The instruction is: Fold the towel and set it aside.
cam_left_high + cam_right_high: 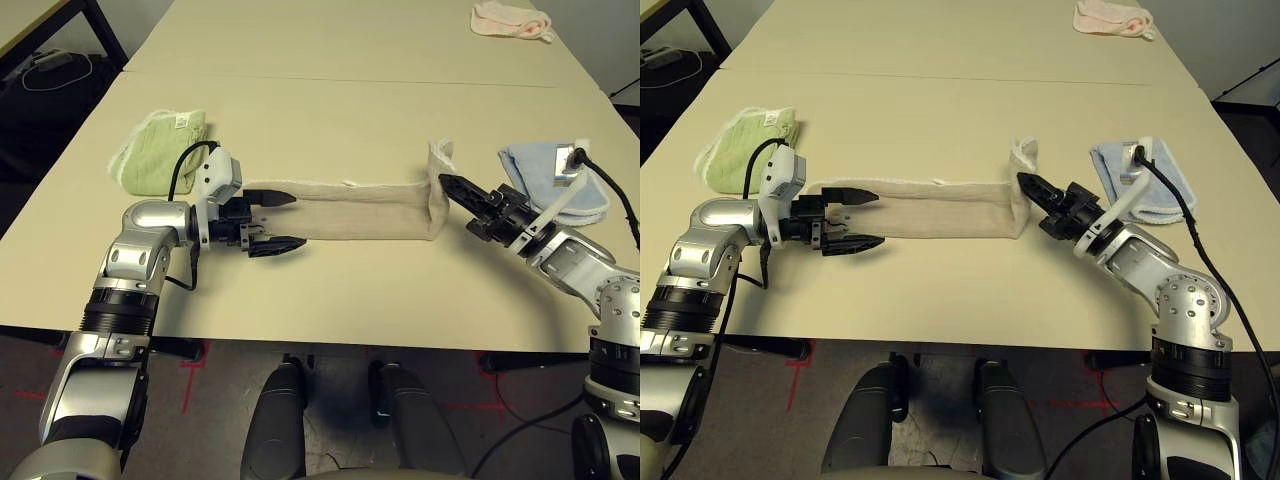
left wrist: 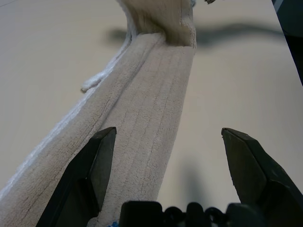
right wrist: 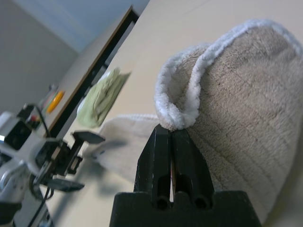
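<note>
- left gripper [image 1: 272, 220]: fingers spread wide, hovering at the near-left end of the towel [image 1: 350, 210], one finger over the cloth, the other off its near side; holds nothing.
- right gripper [image 1: 452, 187]: fingers pressed together, pinching the towel's white-edged right end, which stands raised off the desk [image 1: 330, 300].
- towel: long narrow strip across mid-desk, between both grippers.
- Risk – the pinch is only on the rim; a fast pull could slip it out or drag the whole strip instead of folding it.
- Risk – the left end is unpinned, so the strip may slide or skew.
- Room: bare desk in front and beyond; green towel [image 1: 160, 150] behind the left gripper, blue towel [image 1: 555, 180] just beyond the right arm, pink cloth [image 1: 512, 21] far back.
</note>
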